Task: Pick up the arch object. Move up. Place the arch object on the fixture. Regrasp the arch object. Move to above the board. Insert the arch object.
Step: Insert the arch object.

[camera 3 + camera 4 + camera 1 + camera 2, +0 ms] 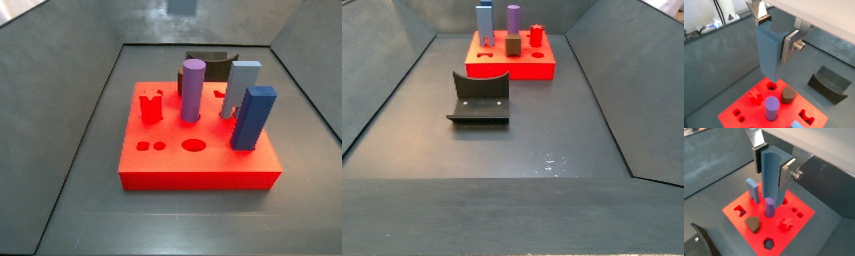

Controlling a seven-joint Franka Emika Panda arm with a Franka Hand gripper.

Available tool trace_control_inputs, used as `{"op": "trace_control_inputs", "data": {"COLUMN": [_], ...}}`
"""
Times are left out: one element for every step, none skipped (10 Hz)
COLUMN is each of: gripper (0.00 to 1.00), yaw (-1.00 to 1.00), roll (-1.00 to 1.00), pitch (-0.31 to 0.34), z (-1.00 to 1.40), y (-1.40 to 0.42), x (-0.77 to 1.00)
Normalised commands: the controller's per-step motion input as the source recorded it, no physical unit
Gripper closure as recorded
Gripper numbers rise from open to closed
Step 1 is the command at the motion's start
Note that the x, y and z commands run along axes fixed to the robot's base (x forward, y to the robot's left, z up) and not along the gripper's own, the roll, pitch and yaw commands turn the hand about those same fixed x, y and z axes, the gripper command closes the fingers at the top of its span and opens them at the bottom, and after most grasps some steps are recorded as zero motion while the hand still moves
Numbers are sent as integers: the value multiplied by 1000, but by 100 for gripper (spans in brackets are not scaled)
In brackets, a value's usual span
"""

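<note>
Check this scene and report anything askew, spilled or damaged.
Nothing stands out. The gripper holds the arch object straight between its fingers, above the board. The purple peg stands upright in the board. The fixture sits empty on the floor, apart from the board.

Both wrist views look steeply down past the gripper [777, 31] onto the board [747, 107]. Both side views share that board [201, 165]: one close, high; the other distant, beyond the fixture [480, 97].
</note>
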Motion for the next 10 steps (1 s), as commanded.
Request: {"op": "trace_control_inputs", "data": {"gripper": [100, 100, 100, 100, 100, 100, 100, 100, 100, 100], "yaw": [157, 131, 74, 86, 97, 94, 57, 0, 0, 0], "roll": [-204, -206, -137, -33, 0, 0, -43, -56, -6, 43], "pitch": [0, 0, 9, 44, 70, 97, 99, 97, 123, 131], "z": [-811, -817, -700, -494, -409, -360, -271, -246, -251, -431], "y": [134, 131, 234, 311, 329, 163, 23, 0, 0, 114], "x": [994, 1000, 1000, 1000, 1000, 1000, 1000, 1000, 1000, 1000]}}
